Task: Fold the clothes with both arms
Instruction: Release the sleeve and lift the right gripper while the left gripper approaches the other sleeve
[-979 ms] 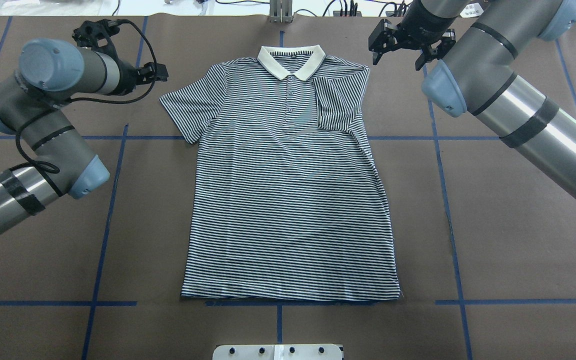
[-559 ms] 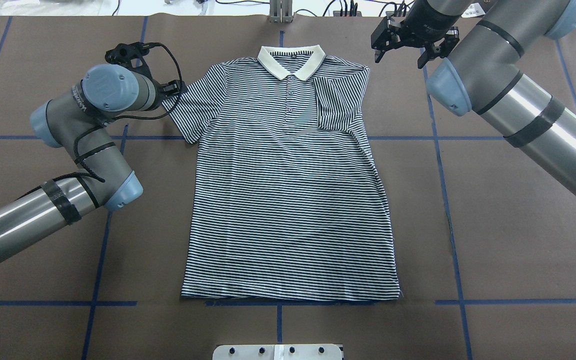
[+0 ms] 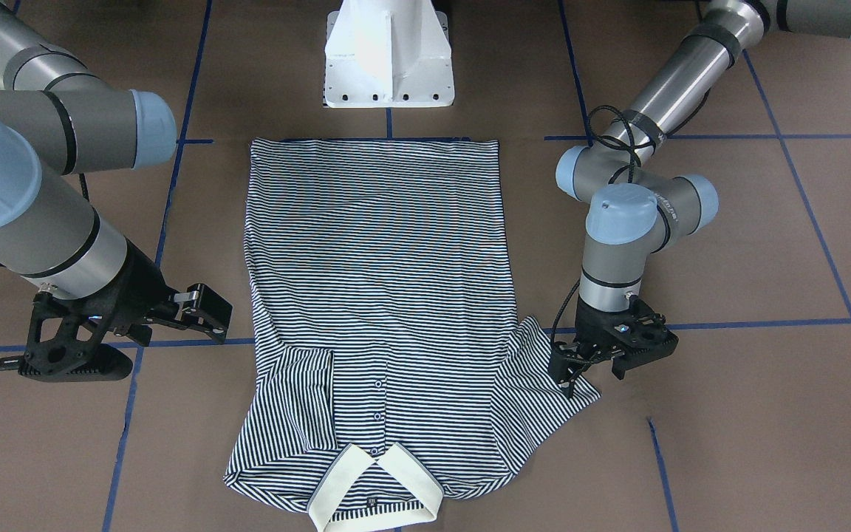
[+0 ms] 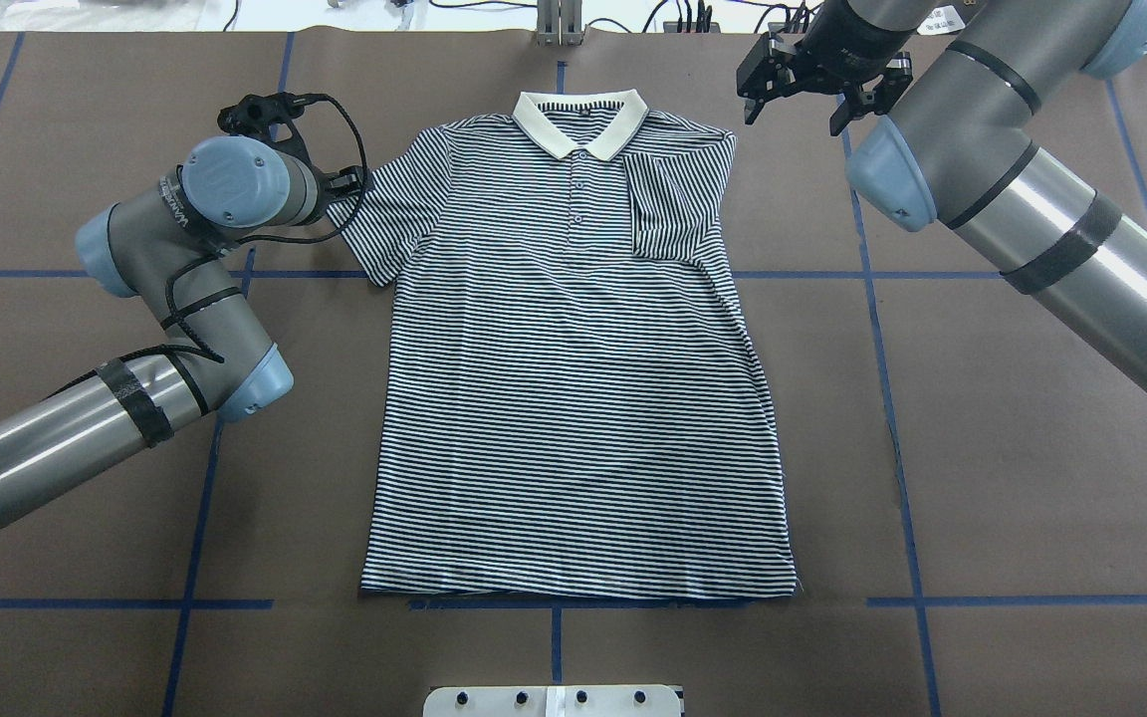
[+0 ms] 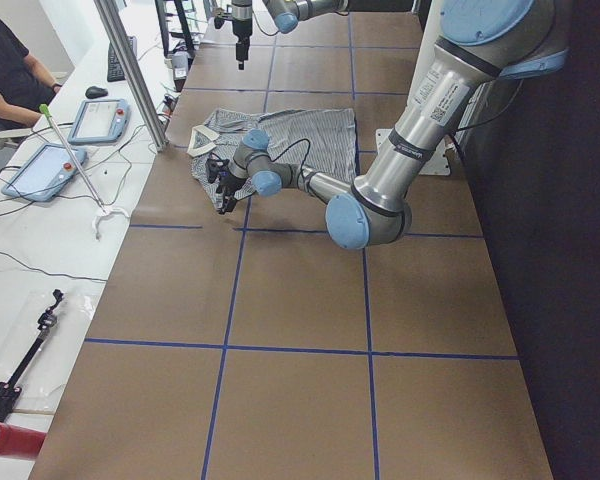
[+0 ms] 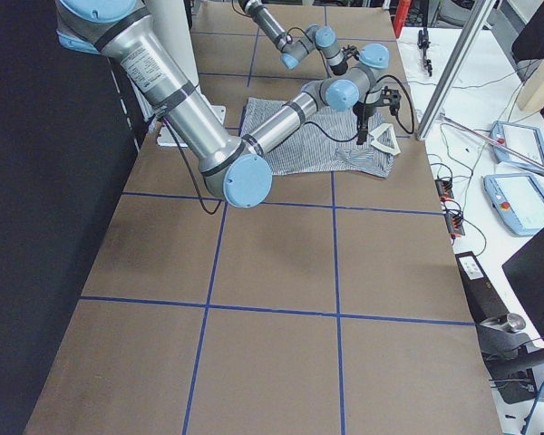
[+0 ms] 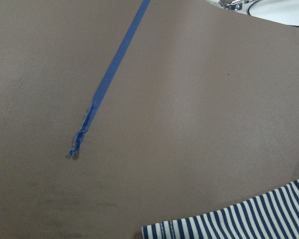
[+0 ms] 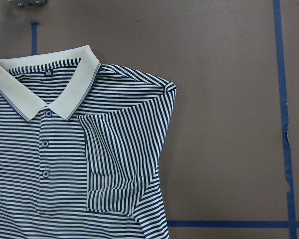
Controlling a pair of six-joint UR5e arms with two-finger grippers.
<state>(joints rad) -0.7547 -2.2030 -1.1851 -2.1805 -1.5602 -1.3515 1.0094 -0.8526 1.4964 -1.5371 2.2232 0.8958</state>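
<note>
The striped polo shirt [image 4: 578, 398] lies flat on the brown table, its cream collar [image 4: 581, 121] at the far end. One sleeve [image 4: 668, 204] is folded in over the chest; the right wrist view shows this folded sleeve [image 8: 122, 159] too. The other sleeve [image 3: 551, 369] is spread out. My left gripper [image 3: 594, 377] stands open at that sleeve's outer edge, one fingertip [image 3: 570, 384] over the cloth. The left wrist view shows only a sleeve hem [image 7: 229, 224]. My right gripper [image 4: 798, 108] hangs open above bare table, beyond the shirt's folded shoulder.
The white pedestal base [image 3: 388, 52] stands at the shirt's hem end. Blue tape lines [image 4: 882, 329] cross the table. A metal pole [image 5: 130, 70], tablets [image 5: 42, 168] and a seated person [image 5: 10, 70] are on the side beyond the collar end.
My left arm swung in toward the shirt, bringing its gripper to the spread sleeve's edge. The right gripper stayed where it was. The shirt lies as before.
</note>
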